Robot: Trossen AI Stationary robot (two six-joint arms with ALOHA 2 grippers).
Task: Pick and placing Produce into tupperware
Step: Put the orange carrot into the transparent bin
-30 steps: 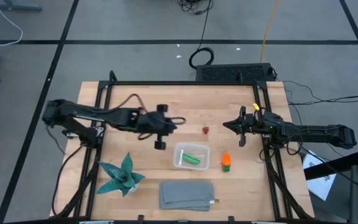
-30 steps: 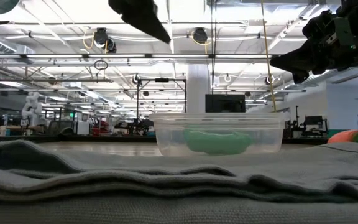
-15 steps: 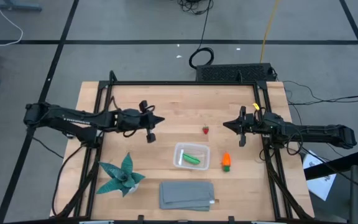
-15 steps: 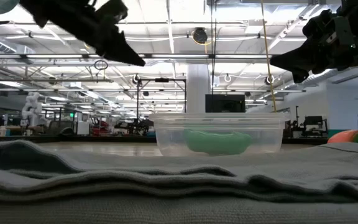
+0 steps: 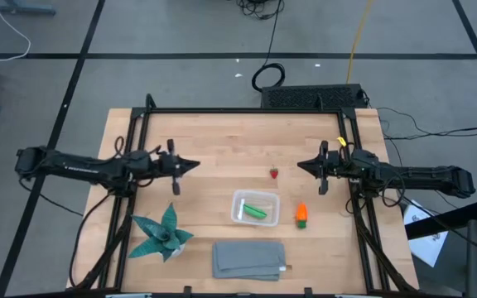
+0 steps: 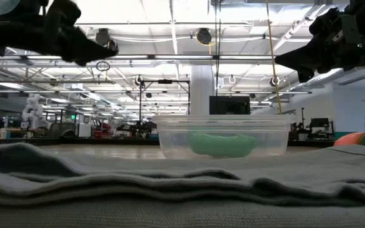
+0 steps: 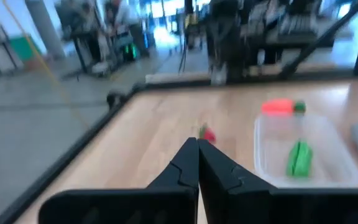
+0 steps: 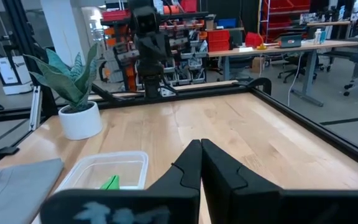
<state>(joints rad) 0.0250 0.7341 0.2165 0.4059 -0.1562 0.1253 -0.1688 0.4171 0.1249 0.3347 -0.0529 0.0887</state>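
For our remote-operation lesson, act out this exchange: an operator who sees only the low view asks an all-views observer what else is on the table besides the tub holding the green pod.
Operator: Is any produce outside the tupperware?
Observer: Yes, a red strawberry piece lies on bare wood, beyond the tub toward the far edge.
Operator: What is the orange shape at my right edge?
Observer: A carrot piece with a green top, beside the tub, not inside it.
Operator: Where are the claws?
Observer: Both shut and empty: the left claw on the left, the right claw on the right, tips facing each other.
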